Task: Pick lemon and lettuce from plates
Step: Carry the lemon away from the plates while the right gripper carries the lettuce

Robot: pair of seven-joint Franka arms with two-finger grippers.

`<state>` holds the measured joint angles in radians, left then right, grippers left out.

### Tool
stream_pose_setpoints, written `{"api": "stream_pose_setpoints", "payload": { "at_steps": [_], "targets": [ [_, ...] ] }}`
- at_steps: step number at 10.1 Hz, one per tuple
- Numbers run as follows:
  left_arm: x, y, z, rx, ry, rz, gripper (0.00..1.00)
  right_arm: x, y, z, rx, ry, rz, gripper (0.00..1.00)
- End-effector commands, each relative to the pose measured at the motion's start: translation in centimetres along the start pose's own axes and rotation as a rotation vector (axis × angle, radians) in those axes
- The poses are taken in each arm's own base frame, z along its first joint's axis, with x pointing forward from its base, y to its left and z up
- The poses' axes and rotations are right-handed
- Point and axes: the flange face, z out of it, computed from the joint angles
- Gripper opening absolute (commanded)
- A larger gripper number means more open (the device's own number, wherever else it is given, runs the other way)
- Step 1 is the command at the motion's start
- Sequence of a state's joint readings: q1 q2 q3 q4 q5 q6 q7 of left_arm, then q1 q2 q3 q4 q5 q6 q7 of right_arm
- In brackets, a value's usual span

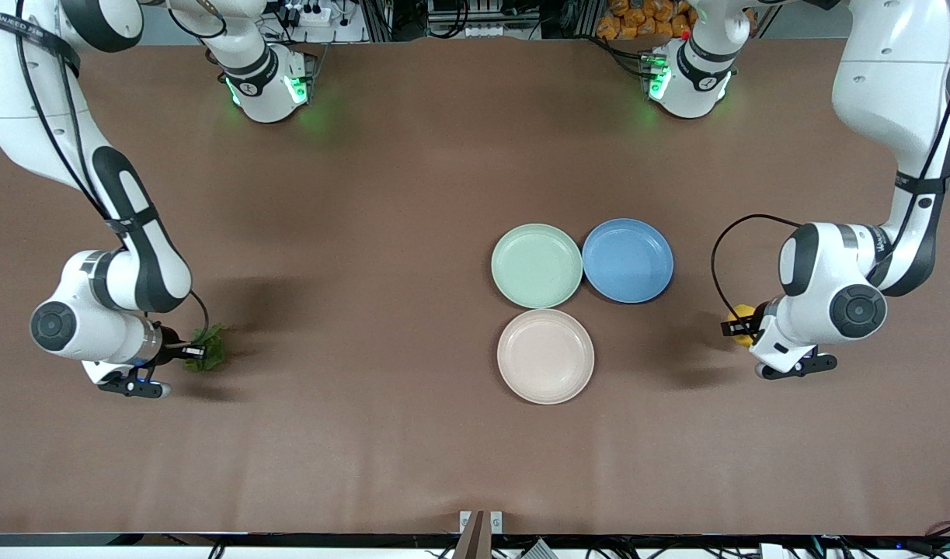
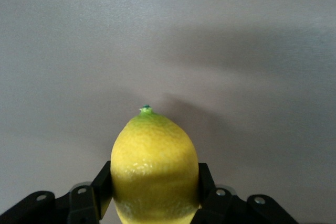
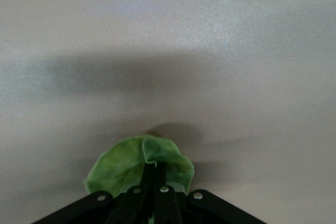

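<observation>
The left gripper (image 2: 153, 203) is clamped on the lemon (image 2: 154, 166), one finger on each flank, with the fruit's pointed tip facing away from the wrist. It holds the lemon (image 1: 744, 320) above bare table (image 1: 381, 194) toward the left arm's end, well apart from the plates.

The right gripper (image 3: 149, 200) is closed on the lettuce (image 3: 137, 167), pinching the crinkled green leaf near its middle so that the leaf bulges out past the fingertips. It holds the lettuce (image 1: 207, 347) above bare table toward the right arm's end, also well apart from the plates.

Three plates sit together near the table's middle, and nothing lies on any of them. The mint green plate (image 1: 536, 265) and the blue plate (image 1: 628, 259) stand just beside each other. The cream plate (image 1: 545, 355) lies nearer to the front camera, just beside the mint green plate.
</observation>
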<state>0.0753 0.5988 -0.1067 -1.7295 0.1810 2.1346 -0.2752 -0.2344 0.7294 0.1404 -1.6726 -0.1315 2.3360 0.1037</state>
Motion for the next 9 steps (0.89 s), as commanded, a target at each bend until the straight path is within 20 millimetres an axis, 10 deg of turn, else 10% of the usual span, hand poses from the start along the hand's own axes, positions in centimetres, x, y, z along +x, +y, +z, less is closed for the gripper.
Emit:
{"api": "stream_pose_setpoints", "payload": {
  "at_steps": [1,2,3,4,9],
  "targets": [
    [0.6,-0.8,-0.5,0.013,0.026,0.022,1.00,-0.5,0.2,2.0,-0.018,0.021,-0.027,0.00],
    [0.6,-0.6,-1.0,0.002,0.031,0.014,1.00,-0.5,0.2,2.0,-0.019,0.018,-0.028,0.00],
    [0.7,-0.9,-1.6,-0.003,0.039,0.009,1.00,-0.5,0.0,1.7,-0.021,0.013,-0.029,0.68],
    [0.5,-0.8,-3.4,-0.004,0.067,0.010,1.00,-0.1,0.0,-0.2,-0.023,0.042,-0.030,1.00],
    [-3.7,2.6,-12.9,-0.107,0.165,-0.011,1.00,-1.8,-1.4,-19.6,-0.066,0.113,-0.030,1.00]
  ]
}}
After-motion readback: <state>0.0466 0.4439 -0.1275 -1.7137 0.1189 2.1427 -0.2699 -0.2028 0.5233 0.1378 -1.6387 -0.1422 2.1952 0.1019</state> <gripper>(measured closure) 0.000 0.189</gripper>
